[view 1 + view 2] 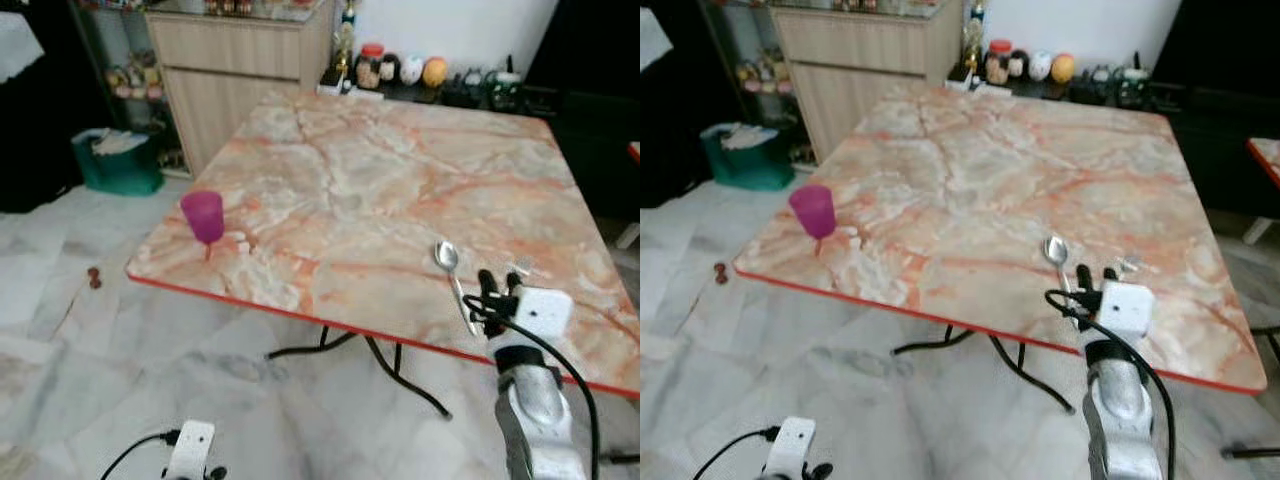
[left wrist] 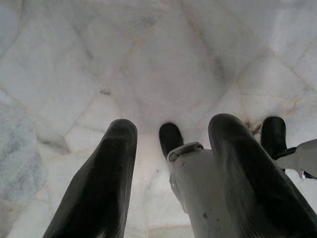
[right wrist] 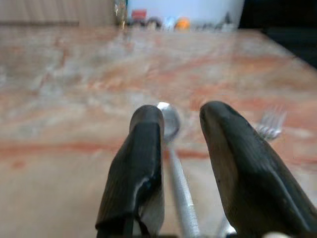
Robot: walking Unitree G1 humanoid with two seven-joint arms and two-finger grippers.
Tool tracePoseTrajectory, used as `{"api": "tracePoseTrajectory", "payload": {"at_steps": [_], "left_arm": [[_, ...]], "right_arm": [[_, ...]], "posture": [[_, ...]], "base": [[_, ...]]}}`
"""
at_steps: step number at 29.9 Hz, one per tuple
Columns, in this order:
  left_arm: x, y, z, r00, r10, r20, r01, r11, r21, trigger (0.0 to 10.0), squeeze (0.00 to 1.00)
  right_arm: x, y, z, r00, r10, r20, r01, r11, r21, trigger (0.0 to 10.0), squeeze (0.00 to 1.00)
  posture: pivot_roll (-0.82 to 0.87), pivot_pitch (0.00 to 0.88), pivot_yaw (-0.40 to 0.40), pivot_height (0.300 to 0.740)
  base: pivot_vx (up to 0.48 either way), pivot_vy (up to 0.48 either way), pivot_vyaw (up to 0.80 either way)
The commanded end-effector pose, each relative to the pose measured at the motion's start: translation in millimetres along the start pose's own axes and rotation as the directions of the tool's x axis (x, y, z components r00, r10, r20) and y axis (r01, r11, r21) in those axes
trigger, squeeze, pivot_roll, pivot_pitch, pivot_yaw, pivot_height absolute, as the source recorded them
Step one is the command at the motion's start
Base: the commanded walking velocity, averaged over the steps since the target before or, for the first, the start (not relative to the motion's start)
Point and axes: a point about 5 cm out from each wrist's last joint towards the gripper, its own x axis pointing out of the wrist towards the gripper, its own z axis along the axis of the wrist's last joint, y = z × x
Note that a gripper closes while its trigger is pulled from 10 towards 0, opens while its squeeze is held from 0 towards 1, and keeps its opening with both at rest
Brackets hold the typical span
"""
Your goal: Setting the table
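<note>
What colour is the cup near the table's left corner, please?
The cup is magenta-purple, clearest in the left eye view.

Soft even daylight, mild blur throughout, far background out of focus in right wrist view.

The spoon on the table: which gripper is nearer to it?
Right. The right gripper is over the spoon handle at the table's near edge, fingers open. The left gripper hangs low over the floor.
</note>
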Motion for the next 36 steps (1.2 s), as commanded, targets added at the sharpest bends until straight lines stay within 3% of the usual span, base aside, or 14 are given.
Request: {"api": "tracePoseTrajectory", "payload": {"at_steps": [1,7,10,11,12,14,23,29,30,36], "left_arm": [[-0.3,0.4,-2,1.000,0.007,-0.011,-0.007,1.000,-0.004,10.0,0.00],[-1.0,3.2,-4,1.000,0.017,-0.016,-0.017,1.000,-0.011,10.0,0.00],[-1.8,7.6,-5,1.000,0.023,-0.016,-0.023,1.000,-0.010,10.0,0.00],[-1.9,8.0,-6,1.000,0.024,-0.017,-0.024,1.000,-0.009,10.0,0.00],[-2.1,8.4,-6,1.000,0.025,-0.017,-0.025,1.000,-0.007,10.0,0.00],[-2.2,8.9,-6,1.000,0.025,-0.019,-0.025,1.000,0.001,10.0,0.00],[-2.3,8.7,-7,1.000,0.020,-0.021,-0.019,1.000,0.006,10.0,0.00],[-1.6,7.0,-3,1.000,0.013,-0.002,-0.013,1.000,-0.014,10.0,0.00],[-1.8,6.1,-5,1.000,0.010,-0.001,-0.010,1.000,-0.016,10.0,0.00],[-3.8,6.7,-15,0.999,0.020,-0.026,-0.021,0.999,-0.040,10.0,0.00]], "right_arm": [[9.6,-1.7,4,1.000,0.010,-0.012,-0.011,1.000,-0.023,10.0,0.00],[35.2,2.1,5,0.996,0.003,-0.089,-0.008,0.999,-0.054,10.0,0.00],[45.4,-4.3,6,0.991,-0.057,-0.123,0.058,0.998,0.004,10.0,0.00],[46.7,-4.4,5,0.990,-0.058,-0.133,0.059,0.998,0.010,10.0,0.14],[47.4,-3.6,3,0.988,-0.050,-0.147,0.053,0.998,0.017,10.0,0.98],[48.5,-0.9,0,0.987,-0.025,-0.161,0.029,0.999,0.017,10.0,1.00],[50.1,-9.8,-9,0.978,-0.050,-0.200,0.048,0.999,-0.012,10.0,1.00],[52.6,-6.1,-2,0.989,-0.046,-0.142,0.048,0.999,0.011,10.0,0.97],[53.1,-5.3,0,0.992,-0.046,-0.121,0.049,0.999,0.016,10.0,0.01],[48.1,-3.7,-3,0.994,-0.041,-0.102,0.043,0.999,0.018,10.0,0.00]], "posture": [[0.00,0.000,-0.047,0.740],[0.01,0.000,-0.045,0.740],[0.01,0.000,-0.042,0.740],[0.01,0.000,-0.042,0.740],[0.01,0.000,-0.038,0.740],[0.01,0.000,-0.038,0.740],[0.01,0.000,-0.035,0.740],[0.02,0.000,-0.034,0.740],[0.02,0.000,-0.033,0.740],[0.02,0.000,-0.036,0.740]], "base": [[0.000,0.000,0.00],[0.000,0.000,0.00],[0.000,0.000,0.00],[0.000,0.000,0.00],[0.000,0.000,0.00],[0.000,0.000,0.00],[0.000,0.000,0.00],[0.000,0.000,0.00],[0.000,0.000,0.00],[0.000,0.000,0.00]]}}
